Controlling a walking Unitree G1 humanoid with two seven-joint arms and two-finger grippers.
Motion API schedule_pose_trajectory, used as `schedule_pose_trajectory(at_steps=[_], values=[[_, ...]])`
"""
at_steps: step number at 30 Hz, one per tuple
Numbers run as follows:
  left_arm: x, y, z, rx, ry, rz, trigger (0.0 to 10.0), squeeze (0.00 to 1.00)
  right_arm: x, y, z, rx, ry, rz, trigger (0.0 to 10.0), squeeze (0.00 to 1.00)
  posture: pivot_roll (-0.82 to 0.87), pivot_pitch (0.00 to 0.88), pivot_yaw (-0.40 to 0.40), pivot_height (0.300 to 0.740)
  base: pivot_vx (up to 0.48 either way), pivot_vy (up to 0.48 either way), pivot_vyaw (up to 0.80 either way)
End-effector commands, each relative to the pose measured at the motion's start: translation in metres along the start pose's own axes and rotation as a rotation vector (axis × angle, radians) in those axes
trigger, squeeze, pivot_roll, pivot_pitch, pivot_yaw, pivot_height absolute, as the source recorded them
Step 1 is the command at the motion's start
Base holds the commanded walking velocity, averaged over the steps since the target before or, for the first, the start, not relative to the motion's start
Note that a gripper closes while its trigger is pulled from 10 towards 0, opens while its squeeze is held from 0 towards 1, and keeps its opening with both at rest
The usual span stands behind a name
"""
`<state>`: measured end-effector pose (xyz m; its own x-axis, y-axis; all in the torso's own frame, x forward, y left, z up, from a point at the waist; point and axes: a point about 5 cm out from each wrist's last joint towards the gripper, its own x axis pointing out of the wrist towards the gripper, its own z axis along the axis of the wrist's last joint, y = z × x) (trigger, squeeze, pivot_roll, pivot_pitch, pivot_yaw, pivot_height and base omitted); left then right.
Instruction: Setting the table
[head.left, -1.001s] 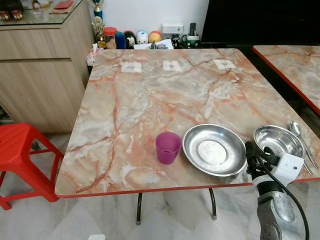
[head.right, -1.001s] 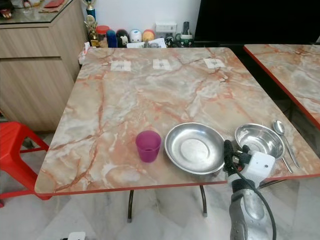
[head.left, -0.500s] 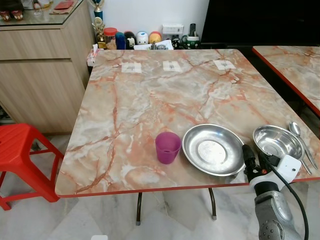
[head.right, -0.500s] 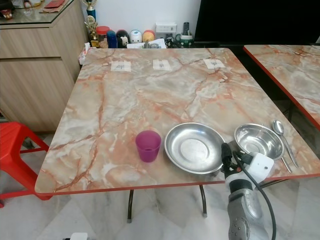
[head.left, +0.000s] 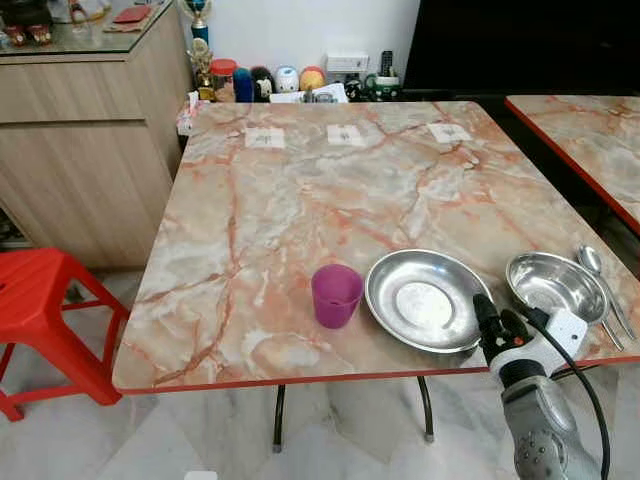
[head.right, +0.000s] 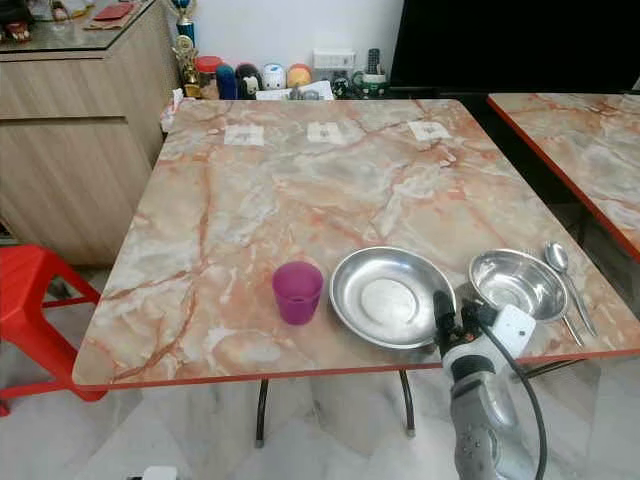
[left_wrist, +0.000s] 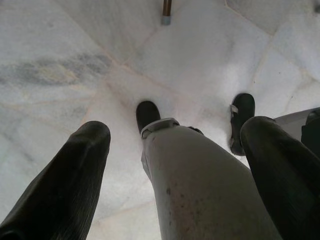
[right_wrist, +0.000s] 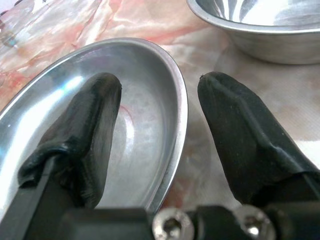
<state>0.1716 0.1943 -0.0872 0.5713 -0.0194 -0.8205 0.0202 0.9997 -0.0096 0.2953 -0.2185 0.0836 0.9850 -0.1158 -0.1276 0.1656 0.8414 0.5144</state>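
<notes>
Two steel dishes on the marble worktop (head.left: 300, 200)

Right gripper (right_wrist: 159, 100) jaws spread astride the shallow, shiny plate (head.left: 427, 300) rim (nothing gripped); smaller bowl (head.left: 556, 285) beside it.

**Materials and finishes on record**

We list a glossy marble-pattern table (head.left: 300, 200); a shiny metal plate (head.left: 425, 300), bowl (head.left: 555, 285) and spoon (head.left: 592, 262); a matt purple plastic cup (head.left: 336, 295); a red plastic stool (head.left: 40, 300); a wood-grain cabinet (head.left: 90, 150).
</notes>
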Motion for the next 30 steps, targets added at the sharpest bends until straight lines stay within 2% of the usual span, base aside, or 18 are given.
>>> schedule_pose_trajectory(at_steps=[1, 7, 11, 21, 25, 26, 27, 30], values=[[-0.002, -0.001, -0.010, 0.015, 0.032, -0.007, 10.0, 0.00, 0.000, -0.003, -0.002, 0.002, 0.023, -0.008, 10.0, 0.00, 0.02, 0.084, -0.057, 0.740, 0.000, 0.000, 0.00], [-0.002, -0.001, -0.012, 0.017, 0.040, -0.008, 10.0, 0.00, -0.001, -0.004, -0.007, -0.005, 0.050, -0.021, 10.0, 0.00, 0.02, 0.098, -0.060, 0.740, 0.000, 0.000, 0.00], [-0.003, 0.000, -0.014, 0.018, 0.044, -0.006, 10.0, 0.00, 0.001, -0.006, -0.012, -0.050, 0.091, -0.032, 10.0, 0.00, 0.02, 0.101, -0.060, 0.740, 0.000, 0.000, 0.00], [-0.005, 0.009, -0.016, 0.016, 0.048, 0.003, 10.0, 0.00, 0.009, 0.001, -0.012, -0.037, 0.097, -0.015, 10.0, 0.00, 0.02, 0.109, -0.064, 0.740, 0.000, 0.000, 0.00], [-0.006, 0.012, -0.018, 0.013, 0.051, 0.007, 10.0, 0.00, 0.011, 0.000, -0.013, -0.062, 0.116, -0.023, 10.0, 0.00, 0.03, 0.114, -0.066, 0.740, 0.000, 0.000, 0.00], [-0.006, 0.012, -0.018, 0.013, 0.051, 0.008, 10.0, 0.00, 0.011, -0.001, -0.014, -0.082, 0.122, -0.034, 8.9, 0.00, 0.03, 0.114, -0.066, 0.740, 0.000, 0.000, 0.00], [-0.006, 0.013, -0.019, 0.014, 0.052, 0.009, 10.0, 0.00, 0.012, -0.003, -0.013, -0.129, 0.118, -0.052, 2.9, 0.00, 0.03, 0.114, -0.066, 0.740, 0.000, 0.000, 0.00], [-0.007, 0.013, -0.020, 0.014, 0.053, 0.010, 10.0, 0.00, 0.014, -0.002, -0.011, -0.148, 0.105, -0.046, 2.6, 0.00, 0.02, 0.118, -0.066, 0.740, 0.000, 0.000, 0.00]])
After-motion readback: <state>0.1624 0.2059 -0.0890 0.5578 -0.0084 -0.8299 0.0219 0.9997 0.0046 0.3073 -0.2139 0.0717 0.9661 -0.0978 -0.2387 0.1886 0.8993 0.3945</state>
